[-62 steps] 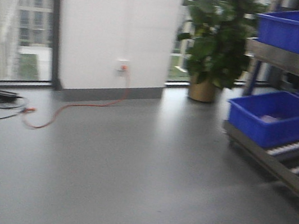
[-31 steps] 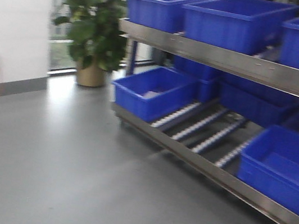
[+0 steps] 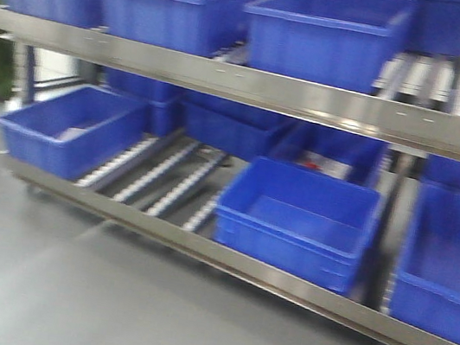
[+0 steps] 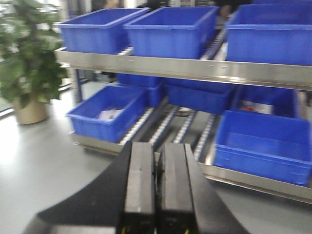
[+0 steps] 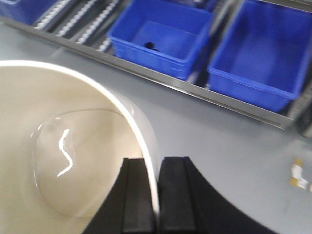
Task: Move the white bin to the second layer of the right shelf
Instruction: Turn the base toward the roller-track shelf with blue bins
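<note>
White bin [image 5: 58,146] is held off the floor [image 3: 60,303], in front of the rack and well short of it. Right gripper [image 5: 158,163] is clamped on one wall at the rim. Left gripper [image 4: 158,146] is pressed together on nothing.

Target is the right shelf second layer [image 3: 167,182]. I read it as the lower roller level, but the views are blurred, so not certain.

Risks:
- A one-sided pinch on glossy plastic could let the bin swing or slip if the base jolts.
- The free lane sits tight between blue crates [image 3: 297,218], so the bin could clip a crate or the front bar [image 3: 253,84].
- The rollers slope, so the bin may run once released.
</note>
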{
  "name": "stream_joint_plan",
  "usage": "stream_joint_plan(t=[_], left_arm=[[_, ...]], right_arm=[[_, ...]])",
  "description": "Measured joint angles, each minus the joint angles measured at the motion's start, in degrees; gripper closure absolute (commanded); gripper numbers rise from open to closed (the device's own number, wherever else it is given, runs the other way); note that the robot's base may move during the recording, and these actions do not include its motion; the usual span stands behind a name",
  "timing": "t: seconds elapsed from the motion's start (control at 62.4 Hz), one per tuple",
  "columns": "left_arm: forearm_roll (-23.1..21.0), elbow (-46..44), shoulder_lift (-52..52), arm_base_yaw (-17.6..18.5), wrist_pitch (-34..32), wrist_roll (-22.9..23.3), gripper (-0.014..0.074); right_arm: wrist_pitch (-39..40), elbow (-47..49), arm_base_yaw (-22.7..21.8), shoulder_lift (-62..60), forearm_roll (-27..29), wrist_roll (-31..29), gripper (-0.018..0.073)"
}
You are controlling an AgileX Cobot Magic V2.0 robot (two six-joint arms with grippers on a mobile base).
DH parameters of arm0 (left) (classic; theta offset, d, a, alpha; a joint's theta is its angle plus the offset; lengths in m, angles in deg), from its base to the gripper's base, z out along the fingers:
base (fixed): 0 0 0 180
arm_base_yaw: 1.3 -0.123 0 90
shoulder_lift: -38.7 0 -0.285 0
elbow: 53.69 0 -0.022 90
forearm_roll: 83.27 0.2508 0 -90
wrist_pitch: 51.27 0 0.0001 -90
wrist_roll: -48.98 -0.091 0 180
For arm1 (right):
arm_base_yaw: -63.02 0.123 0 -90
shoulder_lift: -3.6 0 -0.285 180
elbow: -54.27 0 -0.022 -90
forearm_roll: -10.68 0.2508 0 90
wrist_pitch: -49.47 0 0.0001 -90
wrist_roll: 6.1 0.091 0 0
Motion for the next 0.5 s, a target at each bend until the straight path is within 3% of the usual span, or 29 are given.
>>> stream_joint_plan(t=[0.497], left_arm=[[0.0,0.0,0.0,0.0,0.0,0.0,0.0512]], right_arm=[[0.0,0.0,0.0,0.0,0.0,0.0,0.0504]])
